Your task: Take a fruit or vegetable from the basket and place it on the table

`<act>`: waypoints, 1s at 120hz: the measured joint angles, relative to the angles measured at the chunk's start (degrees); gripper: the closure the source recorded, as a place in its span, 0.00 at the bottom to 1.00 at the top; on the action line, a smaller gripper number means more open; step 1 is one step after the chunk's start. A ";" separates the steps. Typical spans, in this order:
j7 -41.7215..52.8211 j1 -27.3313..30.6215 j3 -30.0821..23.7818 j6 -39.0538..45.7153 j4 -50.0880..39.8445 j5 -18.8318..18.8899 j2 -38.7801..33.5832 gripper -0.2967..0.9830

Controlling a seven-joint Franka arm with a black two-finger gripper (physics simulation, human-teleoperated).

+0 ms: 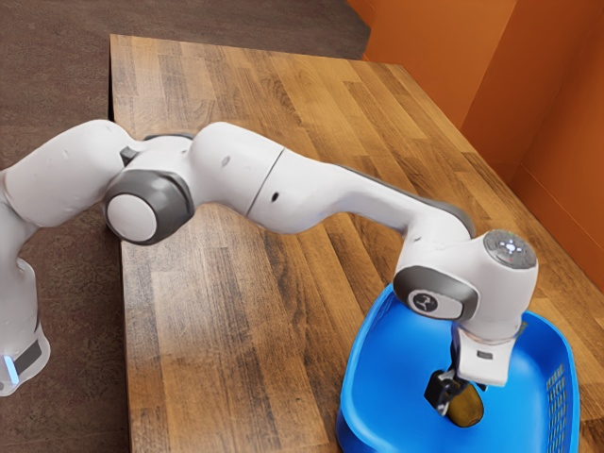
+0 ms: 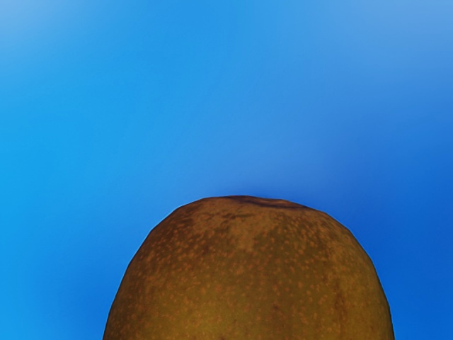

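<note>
Blue basket (image 1: 382, 382): one | speckled fruit (image 1: 466, 407): one | pincer (image 1: 447, 396): one, at fruit

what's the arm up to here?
The arm has its gripper at a brownish fruit, over or inside the blue basket. Can't tell whether it has a grip on the fruit or is only right by it. The fruit is not on the table yet.
</note>
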 joint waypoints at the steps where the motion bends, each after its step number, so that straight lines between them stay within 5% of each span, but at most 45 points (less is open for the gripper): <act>1: 0.05 0.00 0.00 0.01 0.00 0.00 0.02 0.23; 48: 1.62 0.01 -0.02 0.59 0.00 0.16 0.47 0.51; 120: 2.03 0.02 -0.11 0.59 0.51 0.40 -0.83 0.53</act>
